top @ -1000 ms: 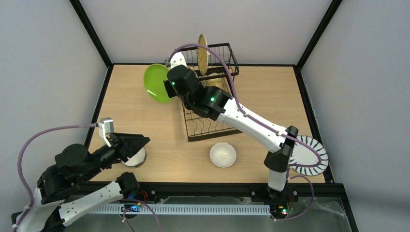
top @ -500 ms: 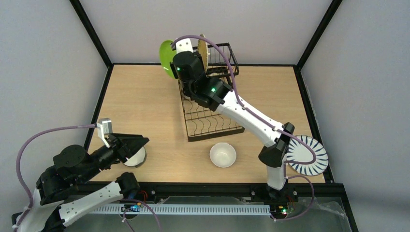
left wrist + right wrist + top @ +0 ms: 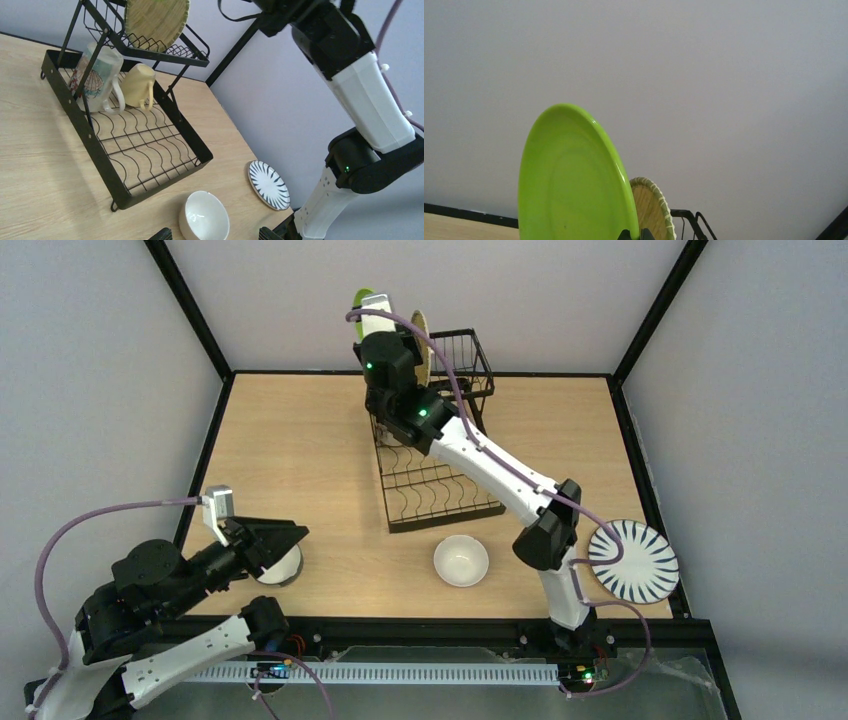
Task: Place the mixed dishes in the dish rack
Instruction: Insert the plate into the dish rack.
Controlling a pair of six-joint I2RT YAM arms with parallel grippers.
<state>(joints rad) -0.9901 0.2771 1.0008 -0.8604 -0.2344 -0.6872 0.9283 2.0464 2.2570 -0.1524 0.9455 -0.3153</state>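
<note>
One glossy round green plate (image 3: pixel 574 175) on edge | right jaws pinching its lower rim | likely stiff, slick: rim hold suits | left jaws wide

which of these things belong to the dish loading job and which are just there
Job: black wire dish rack, bright green round plate, woven bamboo plate, pale yellow mug, shell-printed mug, plain white bowl, second white bowl at the near left, blue-striped white plate.
Just there: wooden table, purple cables.

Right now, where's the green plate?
Top view, far centre: the green plate is held upright in the right gripper, high at the rack's far end, just left of the standing bamboo plate.
</note>
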